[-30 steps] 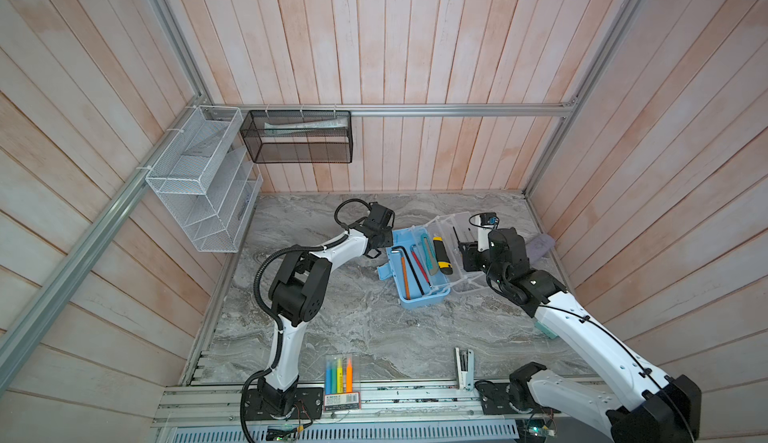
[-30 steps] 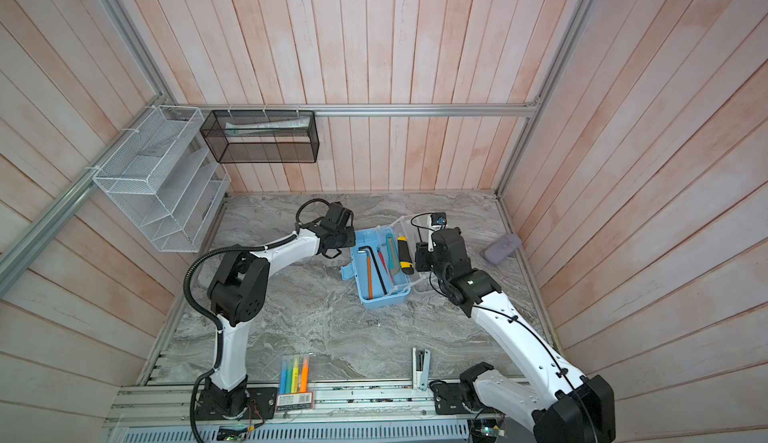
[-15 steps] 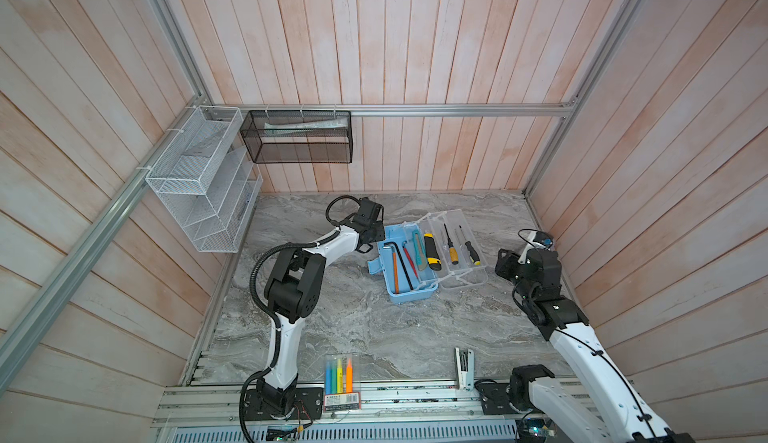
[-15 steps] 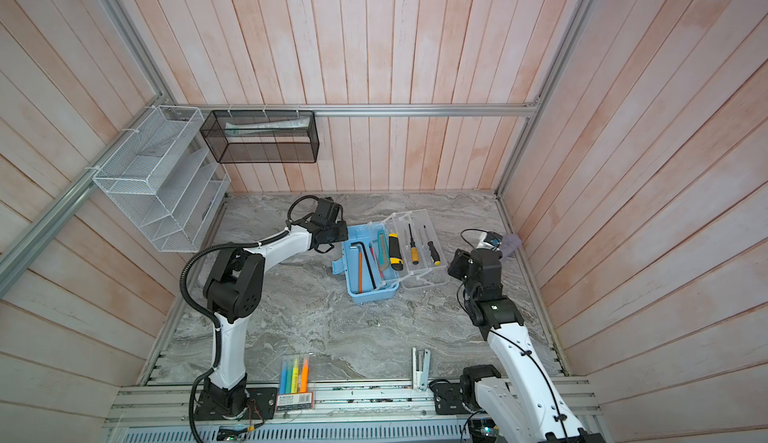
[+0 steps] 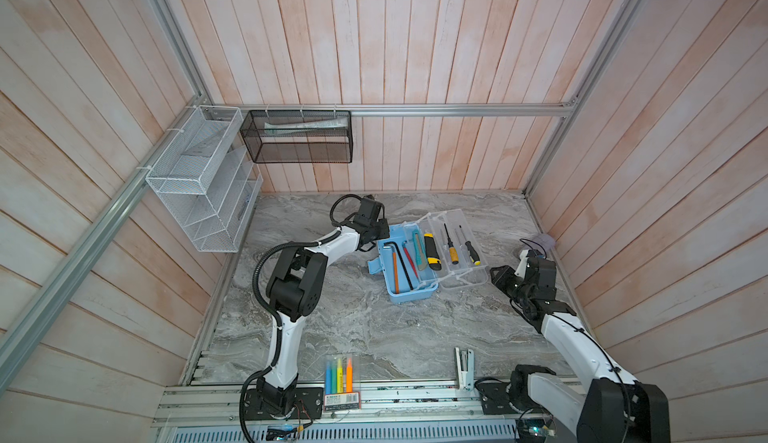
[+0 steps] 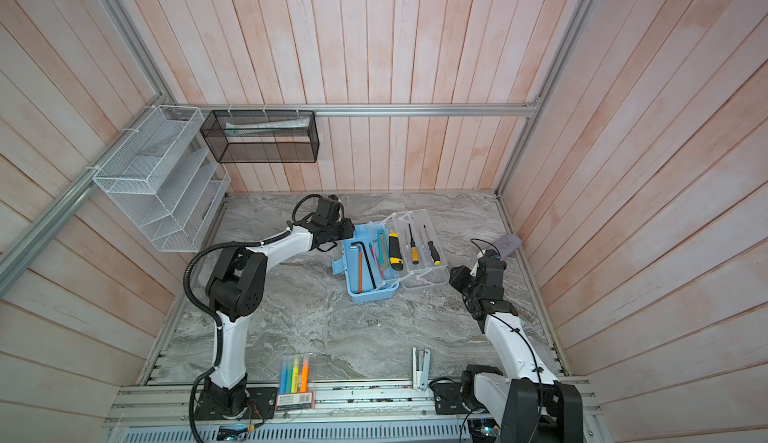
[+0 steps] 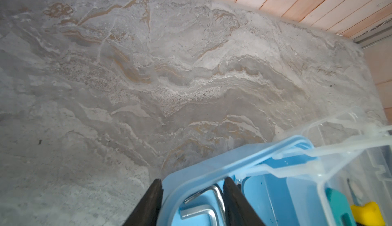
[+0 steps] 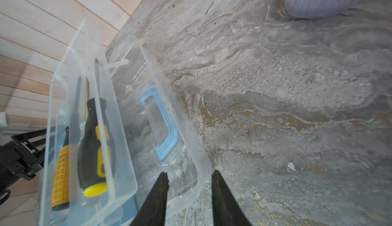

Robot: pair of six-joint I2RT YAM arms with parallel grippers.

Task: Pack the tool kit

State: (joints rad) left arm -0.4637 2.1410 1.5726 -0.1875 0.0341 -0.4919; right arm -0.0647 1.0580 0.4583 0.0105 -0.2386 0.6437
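1. Surface: grey marbled tabletop (image 5: 353,328) with tan veins; the wrist views show a few white flecks on it.
2. Room: pale pink plank walls (image 5: 415,46) close in three sides. An aluminium rail (image 5: 457,109) runs along the back wall.
3. Fixtures: a white wire rack (image 5: 199,179) on the left wall and a black mesh basket (image 5: 299,137) hung from the rail.
4. The tool kit box (image 5: 409,293), light blue, sits toward the back of the table, near the middle. Its clear lid (image 8: 199,172) lies open flat at its right, with the blue handle (image 8: 167,129) against the marble.
5. Contents: hex keys (image 5: 405,266) in the box, two screwdrivers (image 5: 451,249) in a clear tray (image 8: 118,150), and the utility knife (image 5: 432,251) between them.
6. Left gripper (image 7: 192,182) is at the box's far left corner, jaws parted. One finger is outside the wall, one inside.
7. Right gripper (image 8: 188,174) is low at the lid's near corner, jaws apart, with nothing between them.
8. Front edge: highlighter pack (image 5: 340,372) and stapler (image 5: 464,364), well apart. A lilac object (image 5: 544,239) lies by the right wall.
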